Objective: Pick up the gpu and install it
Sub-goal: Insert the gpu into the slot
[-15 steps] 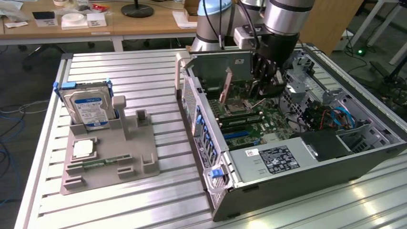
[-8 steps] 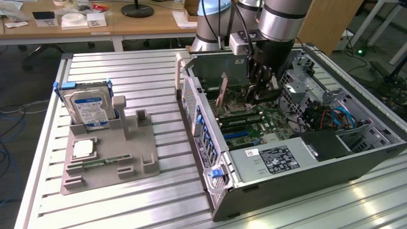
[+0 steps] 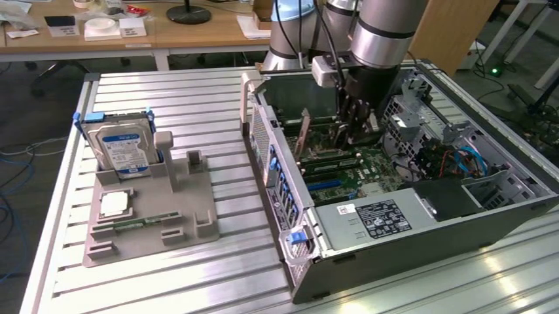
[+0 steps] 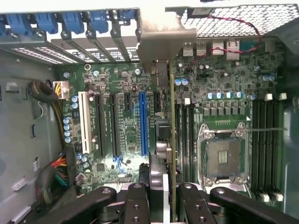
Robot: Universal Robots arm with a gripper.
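Inside the case, over the motherboard, your gripper clamps the gpu edge-on, silver bracket toward the rear.

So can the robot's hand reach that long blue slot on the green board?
Probably yes. The case lies open, and the hand, shut on the gpu, hangs inside over the board. Nothing I can see covers the blue slot.

Slatted metal table, grey parts fixture, open computer case on top
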